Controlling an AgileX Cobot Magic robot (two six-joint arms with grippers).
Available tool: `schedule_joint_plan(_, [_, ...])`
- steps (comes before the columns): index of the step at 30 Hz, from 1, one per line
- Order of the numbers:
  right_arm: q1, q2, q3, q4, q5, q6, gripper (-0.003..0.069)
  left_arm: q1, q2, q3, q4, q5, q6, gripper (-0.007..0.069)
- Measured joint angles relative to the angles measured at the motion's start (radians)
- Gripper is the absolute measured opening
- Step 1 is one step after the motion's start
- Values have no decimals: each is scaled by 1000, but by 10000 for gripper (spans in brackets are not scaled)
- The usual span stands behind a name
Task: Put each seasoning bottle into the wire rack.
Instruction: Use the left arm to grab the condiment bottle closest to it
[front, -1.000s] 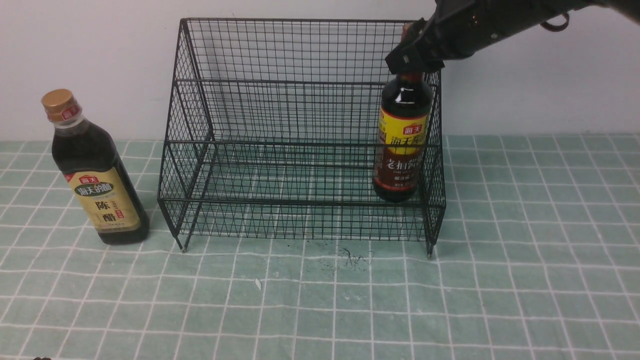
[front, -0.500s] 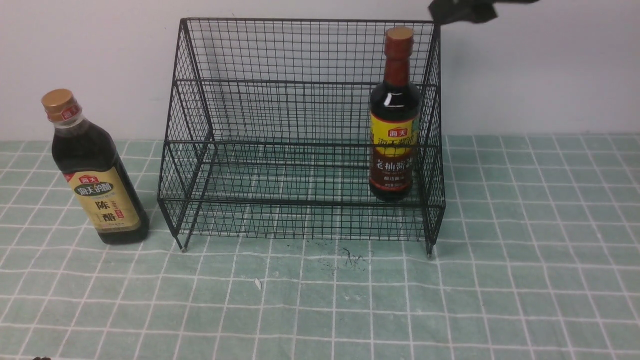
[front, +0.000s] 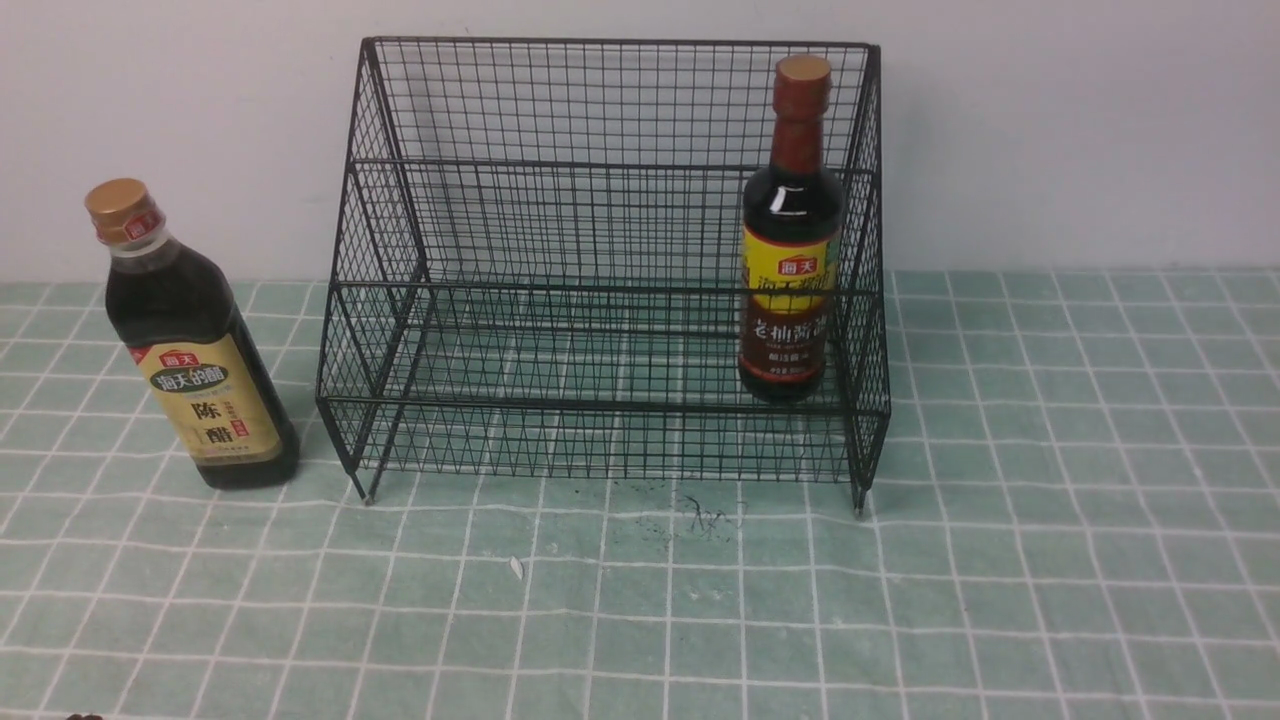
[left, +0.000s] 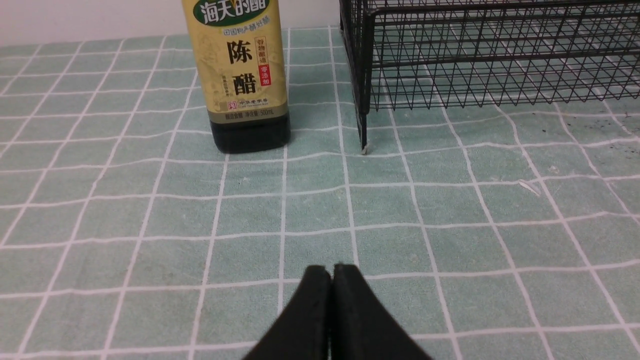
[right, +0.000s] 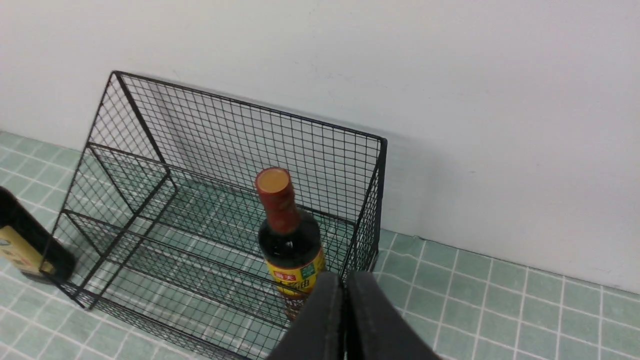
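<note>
Wire rack (front: 600, 405) stands on the green checked cloth (front: 640, 600), back to the wall.

Slim bottle (front: 790, 230), reddish-brown cap: upright in the rack's lower front tier, at the right end, just beside the side mesh.

Broad bottle (front: 195, 350), gold cap, tan label: upright on the cloth, outside the rack, near its left front leg, not touching.

Left gripper (left: 331, 272): fingers pressed together, nothing between them, low over bare cloth in front of the broad bottle.

Right gripper (right: 345, 280): fingers together, empty, higher than the slim bottle and well out in front, clear of it.
</note>
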Motion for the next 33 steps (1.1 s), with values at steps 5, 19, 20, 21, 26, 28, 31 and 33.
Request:
schedule_joint_plan(5, [0, -254, 344, -12, -242, 63, -11, 0, 0, 0, 0, 0, 0, -13])
schedule_joint_plan(19, [0, -787, 1228, 21, -989, 97, -12, 0, 0, 0, 0, 0, 0, -13])
schedule_joint_plan(20, [0, -793, 1239, 20, -996, 96, -12, 0, 0, 0, 0, 0, 0, -13])
schedule_joint_plan(21, [0, -801, 1252, 19, -1003, 93, -12, 0, 0, 0, 0, 0, 0, -13])
schedule_joint_plan(26, [0, -821, 1322, -51, -1014, 74, -12, 0, 0, 0, 0, 0, 0, -13])
schedule_joint_plan(28, [0, -821, 1338, -98, -1003, 70, -12, 0, 0, 0, 0, 0, 0, -13])
schedule_joint_plan(31, [-4, -832, 1377, -165, -997, 70, -12, 0, 0, 0, 0, 0, 0, -13])
schedule_joint_plan(33, [-41, -864, 1419, -189, -995, 70, -12, 0, 0, 0, 0, 0, 0, -13])
